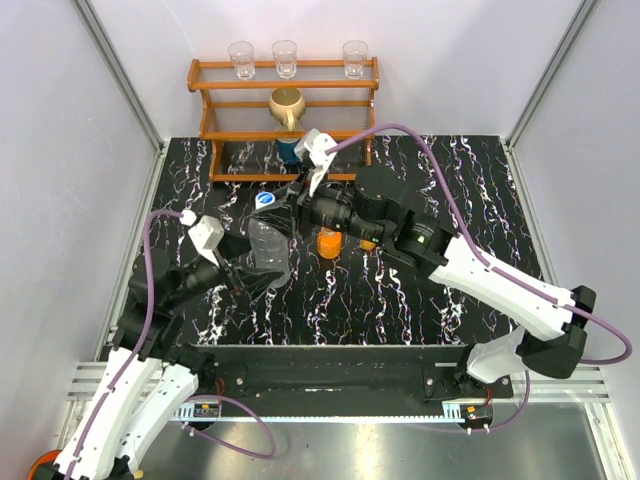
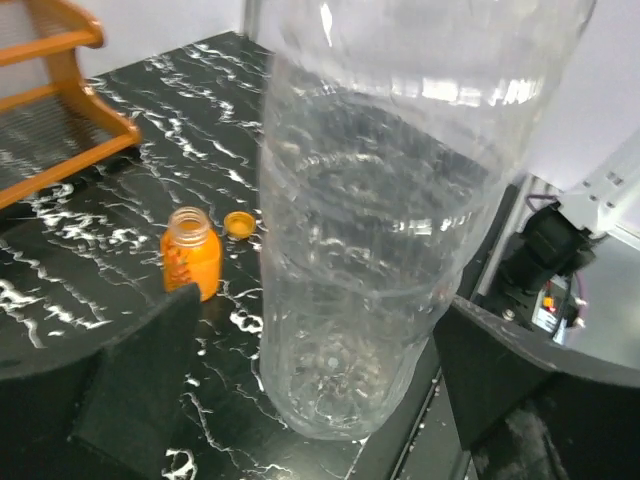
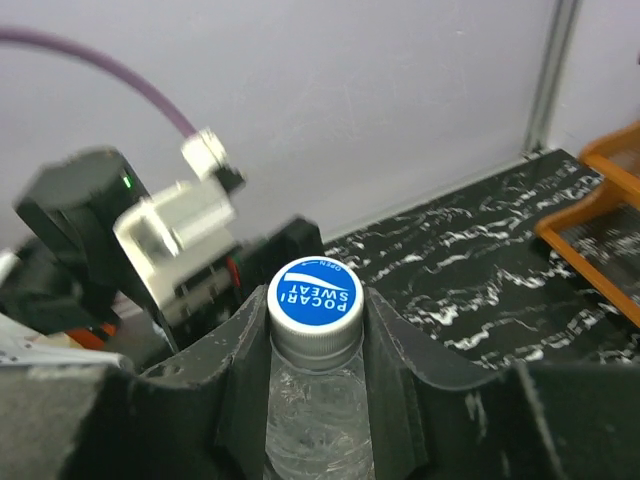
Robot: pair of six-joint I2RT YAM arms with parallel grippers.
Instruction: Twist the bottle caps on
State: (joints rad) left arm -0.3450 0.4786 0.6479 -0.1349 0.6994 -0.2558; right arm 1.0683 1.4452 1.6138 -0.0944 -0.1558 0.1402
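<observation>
A clear plastic bottle (image 1: 268, 248) is held up above the left of the black marbled table. My left gripper (image 1: 248, 264) is open around its lower body; in the left wrist view the bottle (image 2: 370, 230) is between the two black fingers (image 2: 140, 380). My right gripper (image 1: 284, 206) is shut on the white cap with a blue top (image 3: 314, 295), which sits on the bottle's neck. The small orange bottle (image 1: 329, 243) stands uncapped right of the clear bottle and also shows in the left wrist view (image 2: 190, 252). The orange cap (image 2: 238, 223) lies on the table just beyond it.
A wooden rack (image 1: 290, 110) at the back holds three clear glasses (image 1: 285, 57) and a yellow mug (image 1: 286, 104). A dark blue container (image 1: 288, 150) stands on its bottom shelf. The table's near edge (image 1: 330, 350) runs in front of the clear bottle's base.
</observation>
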